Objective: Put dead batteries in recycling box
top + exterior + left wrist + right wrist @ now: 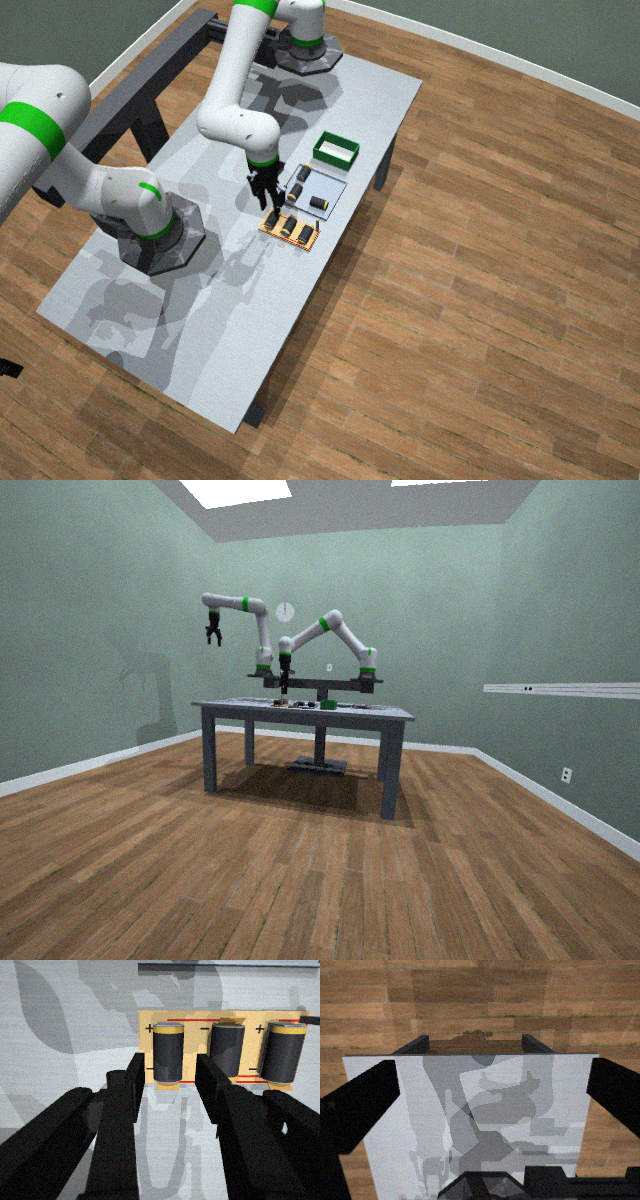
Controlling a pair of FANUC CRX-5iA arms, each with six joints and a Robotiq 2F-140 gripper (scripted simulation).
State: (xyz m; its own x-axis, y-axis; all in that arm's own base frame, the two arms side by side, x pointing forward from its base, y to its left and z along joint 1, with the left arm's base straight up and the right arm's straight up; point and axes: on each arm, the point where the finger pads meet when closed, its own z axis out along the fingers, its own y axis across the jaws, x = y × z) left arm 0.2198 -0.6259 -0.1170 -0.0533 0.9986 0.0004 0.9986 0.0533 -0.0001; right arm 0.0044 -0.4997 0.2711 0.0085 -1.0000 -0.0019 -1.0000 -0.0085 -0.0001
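The box stood upright on the surface. Beside it, the tray held three batteries; three more lay on the board. Above, the left fingers were parted, gripping nothing; the right fingers hung wide open.

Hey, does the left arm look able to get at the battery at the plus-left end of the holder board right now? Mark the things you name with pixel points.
Probably yes: the left tool (269,205) (284,692) (170,1068) hovers over that end, fingers apart, nothing visible between them and the battery (168,1055).
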